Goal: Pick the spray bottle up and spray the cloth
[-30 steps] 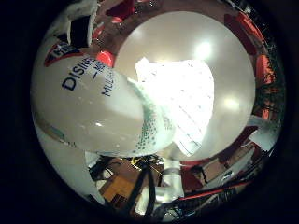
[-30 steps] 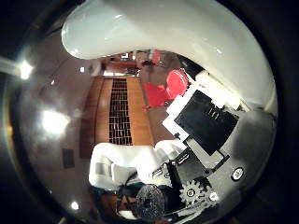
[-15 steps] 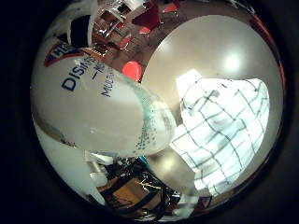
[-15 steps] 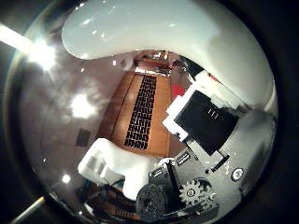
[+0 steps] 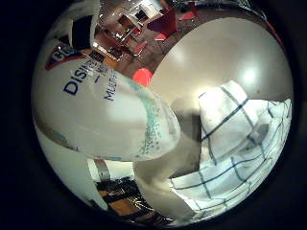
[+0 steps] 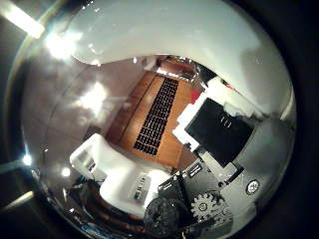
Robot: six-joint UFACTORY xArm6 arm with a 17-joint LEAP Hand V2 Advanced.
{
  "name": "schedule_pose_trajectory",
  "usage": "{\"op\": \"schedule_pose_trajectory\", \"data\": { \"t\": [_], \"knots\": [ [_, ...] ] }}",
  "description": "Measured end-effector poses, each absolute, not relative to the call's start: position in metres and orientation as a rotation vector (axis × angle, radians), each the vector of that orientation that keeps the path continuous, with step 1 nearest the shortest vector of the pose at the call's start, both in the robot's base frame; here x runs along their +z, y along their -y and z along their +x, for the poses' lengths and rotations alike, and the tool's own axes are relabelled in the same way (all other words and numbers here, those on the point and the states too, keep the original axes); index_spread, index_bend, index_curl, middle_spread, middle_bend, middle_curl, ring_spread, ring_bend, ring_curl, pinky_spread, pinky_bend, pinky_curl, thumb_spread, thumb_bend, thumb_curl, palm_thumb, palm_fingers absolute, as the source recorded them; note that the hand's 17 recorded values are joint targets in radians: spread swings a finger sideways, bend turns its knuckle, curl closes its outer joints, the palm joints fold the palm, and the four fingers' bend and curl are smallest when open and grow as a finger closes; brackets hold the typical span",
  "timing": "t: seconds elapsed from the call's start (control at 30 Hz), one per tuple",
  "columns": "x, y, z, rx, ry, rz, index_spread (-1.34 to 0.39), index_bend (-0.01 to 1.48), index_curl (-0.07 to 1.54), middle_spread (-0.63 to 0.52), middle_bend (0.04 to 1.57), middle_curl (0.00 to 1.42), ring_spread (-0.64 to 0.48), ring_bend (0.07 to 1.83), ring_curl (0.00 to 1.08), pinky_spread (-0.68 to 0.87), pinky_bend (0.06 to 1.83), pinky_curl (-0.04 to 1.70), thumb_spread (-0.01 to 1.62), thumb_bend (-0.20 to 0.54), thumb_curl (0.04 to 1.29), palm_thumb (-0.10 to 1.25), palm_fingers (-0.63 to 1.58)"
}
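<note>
A white spray bottle (image 5: 96, 105) with blue print fills much of the right little finger side palm view, close against the palm. Its white body also arches across the right thumb side palm view (image 6: 169, 30). My right hand (image 6: 227, 139) shows there as black and white finger parts and gears curled against the bottle, holding it. A white cloth (image 5: 235, 134) with a dark grid pattern lies crumpled on a pale round table (image 5: 216, 53), beside and beyond the bottle's end. The bottle's nozzle is hidden.
Red chairs (image 5: 163, 19) and other furniture stand beyond the table's far edge. A red shape (image 5: 142, 75) sits just past the bottle. The thumb side view shows a wooden floor with a dark grate (image 6: 155, 115) and a white object (image 6: 115, 174).
The whole picture has shifted in both views, so the hand has moved with the bottle. The bottle stays fixed against the palm. The cloth now sits farther from the bottle's end.
</note>
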State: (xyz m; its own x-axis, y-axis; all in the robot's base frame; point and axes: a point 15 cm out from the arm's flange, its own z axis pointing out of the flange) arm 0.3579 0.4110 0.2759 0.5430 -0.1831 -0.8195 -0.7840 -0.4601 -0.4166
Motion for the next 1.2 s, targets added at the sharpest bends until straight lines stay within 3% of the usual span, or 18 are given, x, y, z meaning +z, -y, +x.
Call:
{"op": "schedule_pose_trajectory", "data": {
  "t": [0.43,0.63,0.7,0.77,0.9,0.93,1.07,1.2],
  "knots": [
    [0.248,-0.403,0.365,0.960,-0.855,-1.929,-0.21,1.08,0.78,-0.10,1.34,0.65,-0.16,1.47,0.59,-0.21,1.02,1.25,0.77,-0.028,0.85,0.93,1.16],
    [0.252,-0.402,0.357,0.987,-0.825,-1.942,-0.27,0.72,0.77,-0.10,1.17,0.62,-0.20,1.36,0.57,-0.31,1.03,1.07,0.63,-0.038,0.82,0.85,0.82],
    [0.250,-0.401,0.350,1.009,-0.808,-1.964,-0.29,0.51,0.73,-0.11,1.07,0.60,-0.21,1.37,0.56,-0.37,1.04,1.01,0.68,-0.035,0.79,0.82,0.62],
    [0.245,-0.397,0.341,1.040,-0.796,-2.003,-0.30,0.38,0.70,-0.10,0.98,0.60,-0.23,1.38,0.57,-0.38,0.97,0.99,0.84,-0.027,0.73,0.79,0.40],
    [0.239,-0.384,0.335,1.068,-0.794,-2.050,-0.35,0.40,0.64,-0.08,0.80,0.54,-0.22,1.21,0.51,-0.21,0.74,0.92,1.03,-0.027,0.63,0.73,0.11],
    [0.239,-0.382,0.337,1.065,-0.800,-2.046,-0.34,0.40,0.61,-0.06,0.73,0.51,-0.19,1.11,0.48,-0.09,0.69,0.90,1.06,-0.028,0.59,0.71,0.03],
    [0.244,-0.371,0.349,1.036,-0.818,-2.028,-0.32,0.35,0.54,-0.02,0.62,0.46,-0.11,0.93,0.41,0.18,0.56,0.78,1.09,-0.024,0.53,0.69,0.01],
    [0.250,-0.359,0.357,1.010,-0.839,-2.010,-0.29,0.29,0.48,-0.01,0.53,0.42,-0.05,0.82,0.36,0.32,0.48,0.68,1.10,-0.023,0.49,0.69,0.07]
  ]
}}
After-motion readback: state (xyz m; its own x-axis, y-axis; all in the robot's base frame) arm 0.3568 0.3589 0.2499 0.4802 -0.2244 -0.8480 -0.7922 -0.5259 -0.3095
